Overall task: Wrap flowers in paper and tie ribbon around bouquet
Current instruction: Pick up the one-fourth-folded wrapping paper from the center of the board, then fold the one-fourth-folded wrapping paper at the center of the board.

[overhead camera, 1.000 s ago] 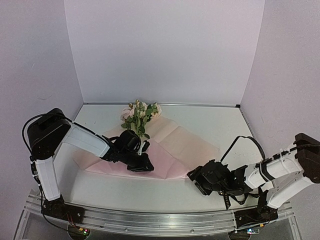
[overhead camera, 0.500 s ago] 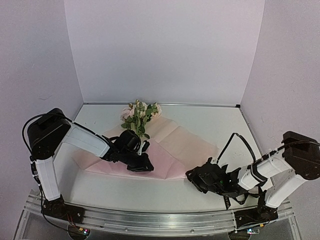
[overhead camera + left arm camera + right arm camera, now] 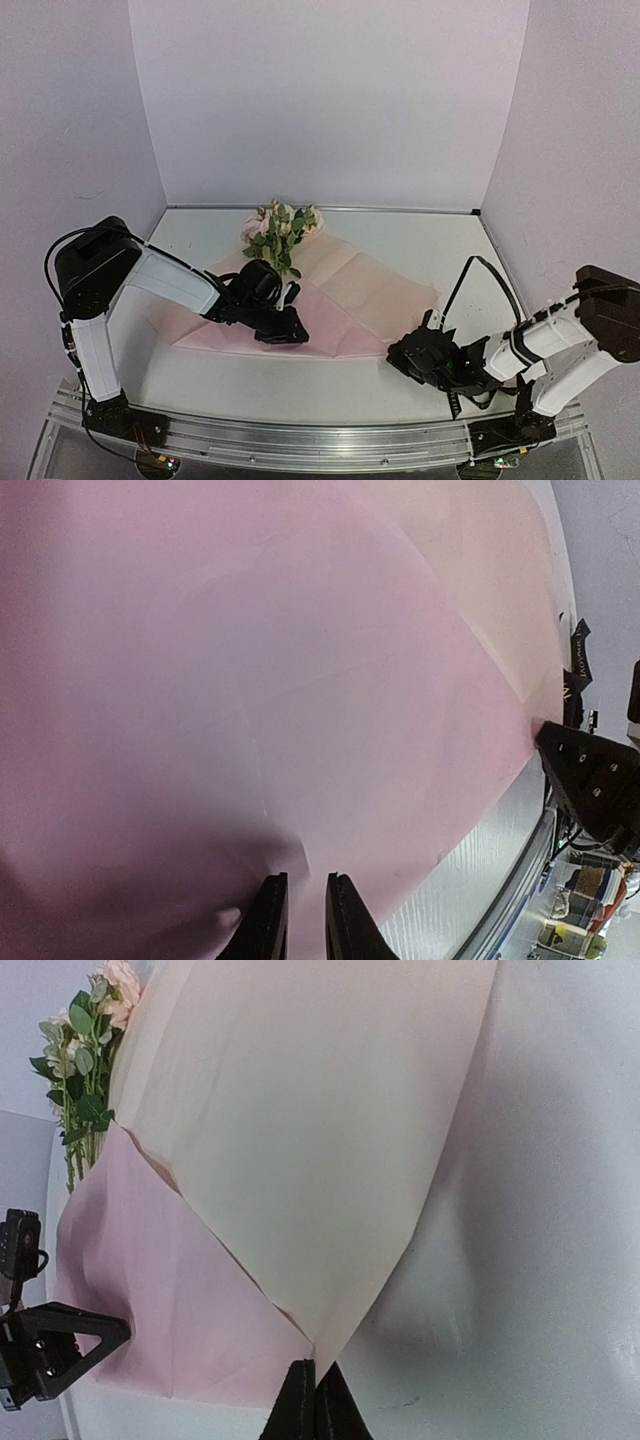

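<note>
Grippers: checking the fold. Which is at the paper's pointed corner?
The right gripper, shut on the corner of the thin pink paper sheet; the left gripper sits mid-sheet.

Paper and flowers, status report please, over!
Right claw shut on paper, near corner. Left claw narrow, down on paper. Flowers at far corner, not yet wrapped. Nothing blocking.

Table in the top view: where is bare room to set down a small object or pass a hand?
Bare: the table at far right, between paper and back wall; also the near strip in front of the paper. Crowded: the middle, with flowers, paper and left tool; the right tool pinches the paper's near corner.
</note>
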Controlling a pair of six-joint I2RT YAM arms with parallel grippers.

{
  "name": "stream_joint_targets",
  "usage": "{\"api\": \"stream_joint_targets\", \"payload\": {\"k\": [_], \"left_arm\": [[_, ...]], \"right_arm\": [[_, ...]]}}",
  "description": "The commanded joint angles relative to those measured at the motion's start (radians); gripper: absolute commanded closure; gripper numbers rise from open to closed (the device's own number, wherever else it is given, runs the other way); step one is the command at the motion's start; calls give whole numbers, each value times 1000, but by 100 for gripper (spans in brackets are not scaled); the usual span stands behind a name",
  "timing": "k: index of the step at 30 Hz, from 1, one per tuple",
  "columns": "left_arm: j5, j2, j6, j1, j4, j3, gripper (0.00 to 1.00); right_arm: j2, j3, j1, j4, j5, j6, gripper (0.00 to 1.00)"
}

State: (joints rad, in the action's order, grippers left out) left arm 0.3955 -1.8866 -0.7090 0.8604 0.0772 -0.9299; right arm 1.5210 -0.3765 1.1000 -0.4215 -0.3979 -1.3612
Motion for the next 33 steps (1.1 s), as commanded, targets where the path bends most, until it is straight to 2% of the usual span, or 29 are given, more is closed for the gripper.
{"api": "stream_joint_targets", "payload": {"k": [1,8,15,26,33], "left_arm": [[27,-3,-7,-1,-14,-60,85],[61,-39,-21,28,-5,-141,84],[92,-105,-24,86,-7,-221,85],[118,-189,5,147,-28,-336,86],[61,-267,22,153,-135,-388,86]], "right_arm": [[-119,-9,-4,176,-112,75,100],[-272,-68,-5,508,-187,139,100],[-317,-184,-3,746,-214,177,100],[-325,-301,-3,875,-220,188,100],[-337,-400,-3,901,-197,233,100]]}}
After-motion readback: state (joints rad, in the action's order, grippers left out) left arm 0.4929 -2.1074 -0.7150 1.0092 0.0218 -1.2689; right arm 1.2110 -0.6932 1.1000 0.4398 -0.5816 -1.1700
